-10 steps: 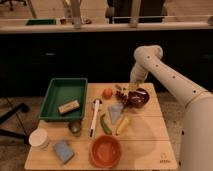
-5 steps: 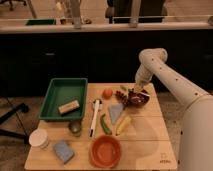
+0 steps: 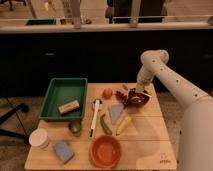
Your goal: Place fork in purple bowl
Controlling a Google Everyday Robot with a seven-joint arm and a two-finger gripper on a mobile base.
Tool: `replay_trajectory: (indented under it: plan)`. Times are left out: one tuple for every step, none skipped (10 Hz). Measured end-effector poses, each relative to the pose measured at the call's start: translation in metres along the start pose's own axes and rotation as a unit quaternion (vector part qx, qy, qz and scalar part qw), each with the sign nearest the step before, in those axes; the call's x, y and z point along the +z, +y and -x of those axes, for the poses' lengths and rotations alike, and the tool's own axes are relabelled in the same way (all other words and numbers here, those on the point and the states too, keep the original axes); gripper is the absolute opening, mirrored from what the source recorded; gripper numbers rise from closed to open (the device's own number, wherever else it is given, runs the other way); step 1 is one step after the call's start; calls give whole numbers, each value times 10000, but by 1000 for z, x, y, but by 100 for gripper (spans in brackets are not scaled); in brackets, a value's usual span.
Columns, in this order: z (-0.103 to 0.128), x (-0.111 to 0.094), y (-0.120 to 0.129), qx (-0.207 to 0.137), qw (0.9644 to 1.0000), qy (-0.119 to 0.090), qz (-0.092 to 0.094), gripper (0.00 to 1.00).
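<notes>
The purple bowl [image 3: 136, 99] is small, dark and glossy, and sits at the back right of the wooden table [image 3: 145, 145]. My white arm comes in from the right and bends down to it. The gripper [image 3: 141, 90] hangs right over the bowl's back rim. A thin pale sliver at the bowl's right rim [image 3: 146, 93] may be the fork; I cannot tell whether it is held or resting there.
A green tray [image 3: 55, 97] holding a tan block [image 3: 69, 106] is at the left. A red ball [image 3: 107, 93], a long white utensil [image 3: 95, 116], a green chili [image 3: 104, 124], a yellow item [image 3: 123, 125], the orange bowl [image 3: 105, 151], a white cup [image 3: 39, 137] and a blue sponge [image 3: 63, 150] lie around.
The arm has swung to the right. The gripper has moved from the bowl's left side to over the bowl.
</notes>
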Motion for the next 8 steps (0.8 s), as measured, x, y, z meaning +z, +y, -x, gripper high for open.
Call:
replay_trajectory:
  plan:
    - [-5, 2, -1, 74, 10000, 6, -9, 0]
    - [-9, 4, -3, 143, 9999, 15, -12, 0]
    - [-13, 8, -4, 196, 9998, 28, 4, 0]
    - [-16, 11, -5, 246, 9997, 41, 39, 0]
    - [-18, 14, -6, 280, 9996, 57, 86, 0]
    - [-19, 16, -6, 298, 9995, 59, 110, 0]
    - [-19, 18, -6, 299, 9994, 77, 155, 0]
    - [-20, 20, -5, 296, 9994, 84, 169, 0]
